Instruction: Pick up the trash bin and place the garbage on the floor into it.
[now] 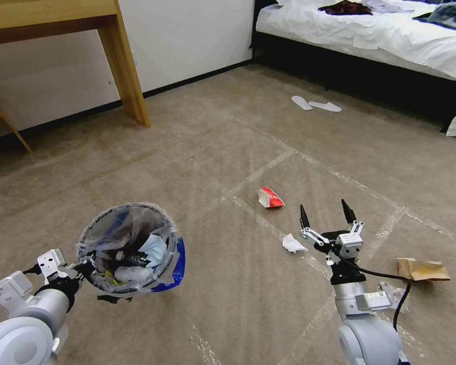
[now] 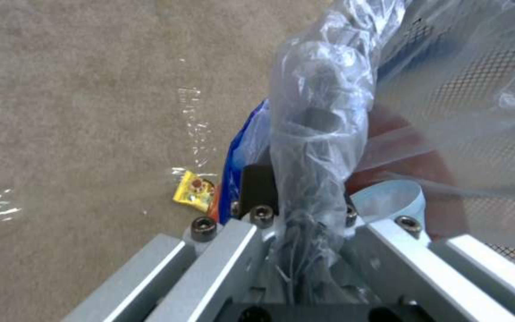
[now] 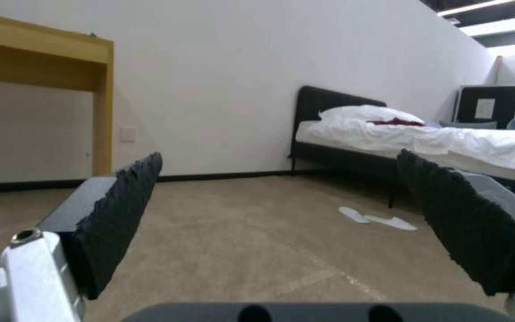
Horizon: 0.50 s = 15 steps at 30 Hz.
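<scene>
Left claw (image 1: 83,266) clamping trash bin (image 1: 129,248) rim, tissues (image 1: 152,248) inside

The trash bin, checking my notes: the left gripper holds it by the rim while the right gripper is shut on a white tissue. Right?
Not quite. In the head view the right gripper is open and empty, above the carpet beside the white tissue. The left gripper does hold the trash bin by its rim.
</scene>
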Tool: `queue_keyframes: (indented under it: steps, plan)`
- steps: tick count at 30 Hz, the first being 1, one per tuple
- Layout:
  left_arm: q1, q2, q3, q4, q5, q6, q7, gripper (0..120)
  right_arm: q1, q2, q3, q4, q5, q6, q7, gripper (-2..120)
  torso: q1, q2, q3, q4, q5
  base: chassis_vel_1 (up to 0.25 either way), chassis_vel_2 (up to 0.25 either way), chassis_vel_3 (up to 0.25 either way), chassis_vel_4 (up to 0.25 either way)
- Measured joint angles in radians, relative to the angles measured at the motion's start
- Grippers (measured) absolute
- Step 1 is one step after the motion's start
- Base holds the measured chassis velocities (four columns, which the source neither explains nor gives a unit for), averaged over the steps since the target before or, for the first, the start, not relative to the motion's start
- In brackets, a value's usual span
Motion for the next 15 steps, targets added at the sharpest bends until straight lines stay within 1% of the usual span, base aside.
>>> queue_keyframes:
  steps: [15]
  plan:
    - [0.007, 0.006, -0.002, 0.001, 0.002, -0.002, 0.002, 1, 0.001, 0.001, -0.002, -0.005, 0.0, 0.0, 0.004, 100, 0.0, 0.0, 0.0, 0.0, 0.0, -0.066, 0.075, 0.079, -0.069]
